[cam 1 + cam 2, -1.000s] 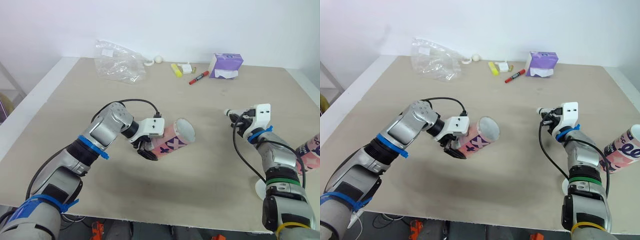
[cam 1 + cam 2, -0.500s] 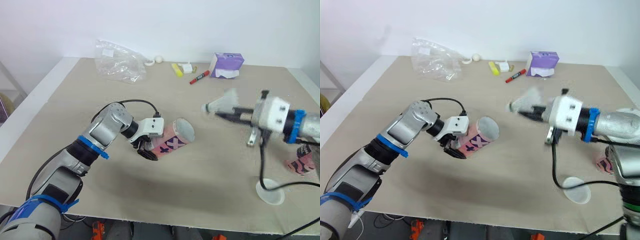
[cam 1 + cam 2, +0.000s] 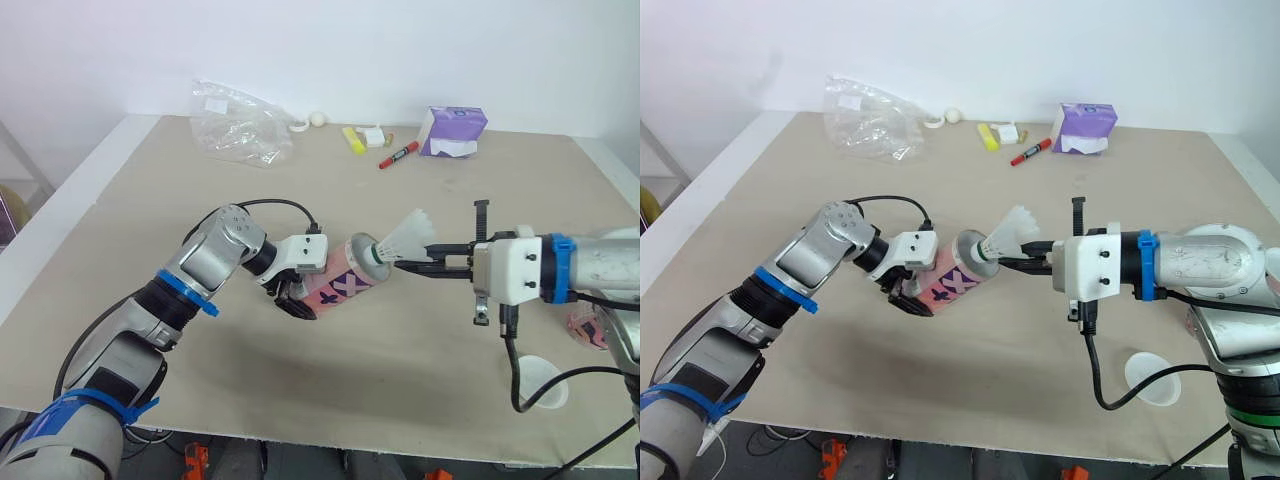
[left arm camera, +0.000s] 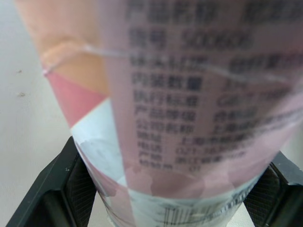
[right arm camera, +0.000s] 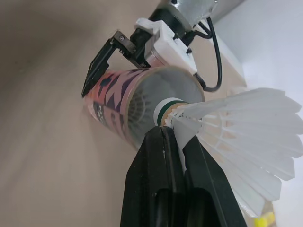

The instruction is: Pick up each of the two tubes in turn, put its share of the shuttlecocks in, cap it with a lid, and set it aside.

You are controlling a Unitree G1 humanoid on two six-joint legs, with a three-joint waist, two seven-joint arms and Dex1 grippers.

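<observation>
The right end effector pinched a white shuttlecock just behind its green-banded cork, its two black fingers pressed together on it. The cork pointed at the open mouth of the tube and sat right at the rim; whether it had crossed the rim could not be told. The feathers flared up and away from the tube.

The left end effector clamped the tube near its closed end, one finger on each side. The tube was held tilted, with its mouth raised toward the robot's right. In the right wrist view its inside looked pale and shadowed, and what lay deeper in could not be made out.

A second tube showed as a patch of pink pattern behind the right arm. A round white lid lay flat near the counter's front edge, below that arm.

Along the far edge of the beige counter sat a crumpled clear plastic bag, a small white ball, a yellow item, a red marker and a purple tissue pack. A plain white wall stood behind.
</observation>
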